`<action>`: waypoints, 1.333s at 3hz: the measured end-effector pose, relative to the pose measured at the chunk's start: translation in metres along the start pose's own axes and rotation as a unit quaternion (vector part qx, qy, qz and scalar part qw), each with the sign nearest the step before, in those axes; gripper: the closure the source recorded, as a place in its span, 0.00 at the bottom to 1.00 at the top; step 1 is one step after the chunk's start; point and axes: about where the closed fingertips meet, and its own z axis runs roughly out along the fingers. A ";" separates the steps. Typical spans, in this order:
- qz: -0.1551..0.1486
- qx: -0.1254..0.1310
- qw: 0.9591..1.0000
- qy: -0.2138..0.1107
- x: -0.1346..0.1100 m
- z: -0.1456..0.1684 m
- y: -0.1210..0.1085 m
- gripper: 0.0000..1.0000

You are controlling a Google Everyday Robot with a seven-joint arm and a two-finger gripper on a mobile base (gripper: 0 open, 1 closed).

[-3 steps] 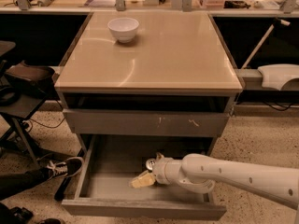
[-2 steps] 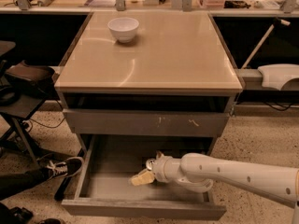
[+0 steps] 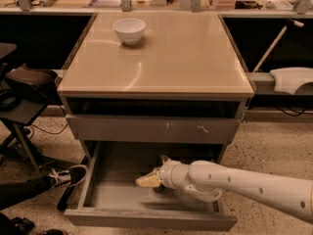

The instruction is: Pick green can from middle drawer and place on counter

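– Barely anything has moved in the last second. My pincer (image 3: 150,179) has crept a shade farther back inside the open drawer (image 3: 90,180), and the arm reaching in from the right has come with it.

– Where is the can, then?

– The green can (image 3: 158,188) shows only as a dark shape on the drawer floor, tucked just under the pincer on its near side, if that is it at all. My own wrist covers most of it.

– Have you got hold of it?

– Not yet. The pincer is still wide. Whether it has started to close does not show from here.

– Which way must you go for it?

– Hardly any way. The dark shape lies right at the pincer, slightly nearer and to the right of its tip, roughly mid-drawer. I cannot make out whether the can stands upright or lies on its side. I judge that matters most, since the pincer points leftward and would need to close across the can's width.

– And afterwards?

– Up and back onto the counter (image 3: 161,62). A white bowl (image 3: 129,30) sits at its far left, so I would choose the bare near part.
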 end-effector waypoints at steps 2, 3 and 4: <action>0.000 0.000 1.000 0.000 0.000 0.000 0.000 0.65; 0.000 0.000 1.000 0.000 0.000 0.000 0.000 0.88; 0.000 -0.001 1.000 0.000 0.000 0.000 0.001 1.00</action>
